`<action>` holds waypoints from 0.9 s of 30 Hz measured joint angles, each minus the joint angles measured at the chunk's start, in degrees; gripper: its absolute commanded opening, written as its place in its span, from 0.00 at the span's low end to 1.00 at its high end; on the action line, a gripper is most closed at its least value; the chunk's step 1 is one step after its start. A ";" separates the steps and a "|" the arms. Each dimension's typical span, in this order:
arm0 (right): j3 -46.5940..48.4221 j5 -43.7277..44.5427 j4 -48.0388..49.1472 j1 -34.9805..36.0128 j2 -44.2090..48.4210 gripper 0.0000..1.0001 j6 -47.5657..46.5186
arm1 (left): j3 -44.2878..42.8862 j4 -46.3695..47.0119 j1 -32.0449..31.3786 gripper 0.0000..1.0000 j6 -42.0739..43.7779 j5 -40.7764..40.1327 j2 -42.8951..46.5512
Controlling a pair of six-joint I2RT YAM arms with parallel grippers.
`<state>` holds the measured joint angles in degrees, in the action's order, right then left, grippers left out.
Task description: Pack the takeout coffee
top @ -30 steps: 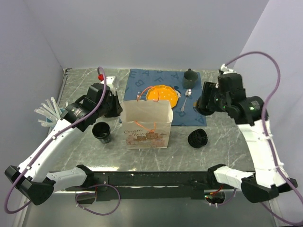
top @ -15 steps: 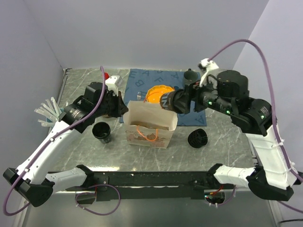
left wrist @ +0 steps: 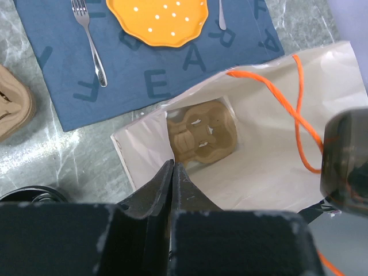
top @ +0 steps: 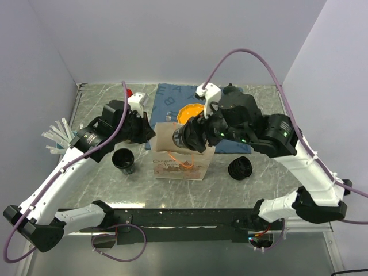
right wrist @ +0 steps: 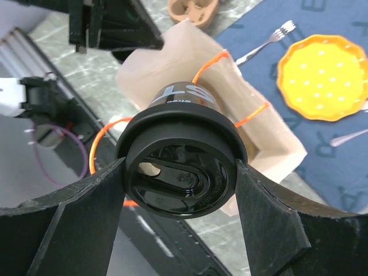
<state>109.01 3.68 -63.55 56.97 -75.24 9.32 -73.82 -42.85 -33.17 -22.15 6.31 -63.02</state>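
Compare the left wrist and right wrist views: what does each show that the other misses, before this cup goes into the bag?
Left wrist only: the inside of the paper bag, with a tan moulded piece lying on its floor.
Right wrist only: the sip lid of the lidded dark cup, seen face-on, clamped in the right claw.
Both: the bag's mouth and orange handles, the orange plate, the fork, the blue mat, and the left claw pinched shut at the bag's rim.

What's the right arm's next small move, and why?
Probably lower the right gripper, easing the lidded cup base-first into the paper bag: it is gripped just above the open mouth, and the left gripper pinches the bag's rim, holding it open.
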 measured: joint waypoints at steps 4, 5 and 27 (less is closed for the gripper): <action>7.58 3.63 -1.68 2.45 -4.83 0.52 -2.01 | 0.00 -0.59 0.00 0.08 0.28 -0.61 -0.22; 9.57 4.44 -1.79 3.34 -5.81 0.52 -2.47 | 0.00 -0.81 0.00 0.09 0.26 -0.74 -0.26; -0.85 12.98 1.33 8.15 -7.43 0.52 -14.71 | -0.74 -1.92 0.00 0.39 0.55 -4.57 -0.22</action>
<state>108.16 16.67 -62.22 65.12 -82.67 -5.39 -74.56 -44.77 -33.17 -21.61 1.74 -63.24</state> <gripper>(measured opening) 0.774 0.336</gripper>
